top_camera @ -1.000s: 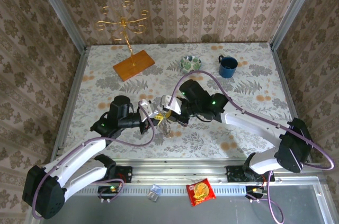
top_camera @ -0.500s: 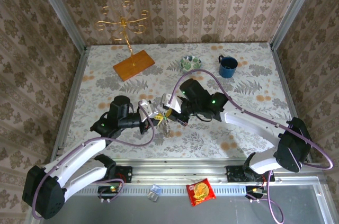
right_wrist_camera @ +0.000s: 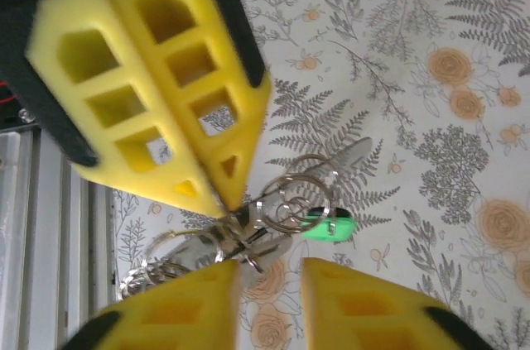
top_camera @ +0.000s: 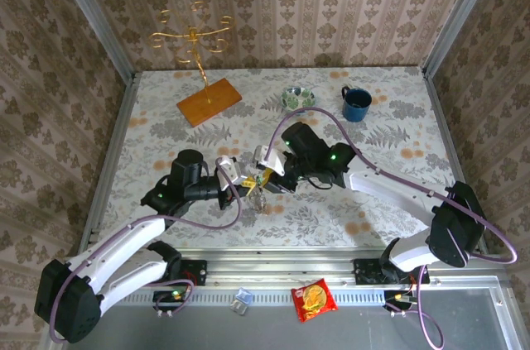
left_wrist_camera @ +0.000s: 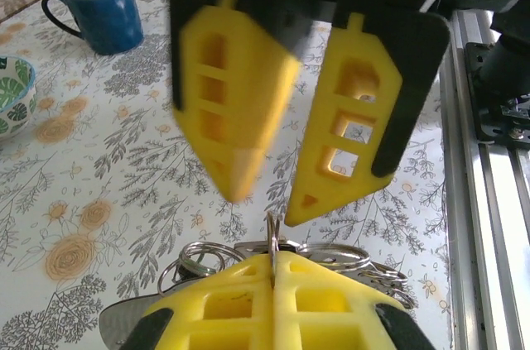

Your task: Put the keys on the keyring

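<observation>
Pale tabletop [top_camera: 157,131], printed with grey ferns and orange blossoms. Bright yellow pads, black-backed, on left end effector [left_wrist_camera: 273,257] and right end effector [right_wrist_camera: 269,267]. Silver keyring [left_wrist_camera: 272,230], silver keys [right_wrist_camera: 240,238], one bright green tag [right_wrist_camera: 327,222]. Dark blue mug [top_camera: 357,103] near the far right corner; green-and-white patterned bowl [top_camera: 294,99] near it. Gold wire stand [top_camera: 192,35] on orange-brown wooden base [top_camera: 209,102] toward the far left corner. White-and-black arms [top_camera: 120,246], purple cables [top_camera: 319,114]. Brown damask wallpaper [top_camera: 331,2]. Red-and-orange packet [top_camera: 315,299] past the near edge.
</observation>
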Motion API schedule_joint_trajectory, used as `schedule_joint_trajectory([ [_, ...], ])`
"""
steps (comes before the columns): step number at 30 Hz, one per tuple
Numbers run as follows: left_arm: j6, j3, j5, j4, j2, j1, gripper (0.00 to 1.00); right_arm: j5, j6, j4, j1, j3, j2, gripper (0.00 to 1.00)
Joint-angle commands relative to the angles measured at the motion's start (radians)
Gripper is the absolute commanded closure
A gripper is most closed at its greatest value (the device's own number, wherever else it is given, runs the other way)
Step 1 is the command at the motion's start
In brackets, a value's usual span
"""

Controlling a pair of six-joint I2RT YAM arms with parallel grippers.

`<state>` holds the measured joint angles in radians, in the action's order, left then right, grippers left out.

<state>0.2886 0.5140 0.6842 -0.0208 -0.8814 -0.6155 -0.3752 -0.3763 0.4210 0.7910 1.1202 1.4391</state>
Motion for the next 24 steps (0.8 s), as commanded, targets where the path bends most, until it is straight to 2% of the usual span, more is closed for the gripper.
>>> schedule_joint_trajectory([
  [1,-0.001,0.003,0.049,0.091,0.025,-0.010,1.00,-0.027,-0.007,-0.055,-0.030,-0.020,-0.040,0.66],
  [3,-0.013,-0.018,0.064,0.141,0.032,-0.012,1.00,-0.056,-0.026,-0.134,-0.043,-0.075,-0.103,0.63],
  [7,-0.035,-0.057,0.096,0.245,0.033,-0.012,1.00,-0.147,-0.118,-0.290,-0.047,-0.190,-0.167,0.63],
  [13,-0.047,-0.077,0.111,0.288,0.033,-0.012,1.00,-0.261,-0.107,-0.288,-0.048,-0.192,-0.172,0.65],
  [24,-0.064,-0.089,0.136,0.332,0.029,-0.013,1.00,-0.247,-0.070,-0.347,-0.040,-0.205,-0.146,0.75],
])
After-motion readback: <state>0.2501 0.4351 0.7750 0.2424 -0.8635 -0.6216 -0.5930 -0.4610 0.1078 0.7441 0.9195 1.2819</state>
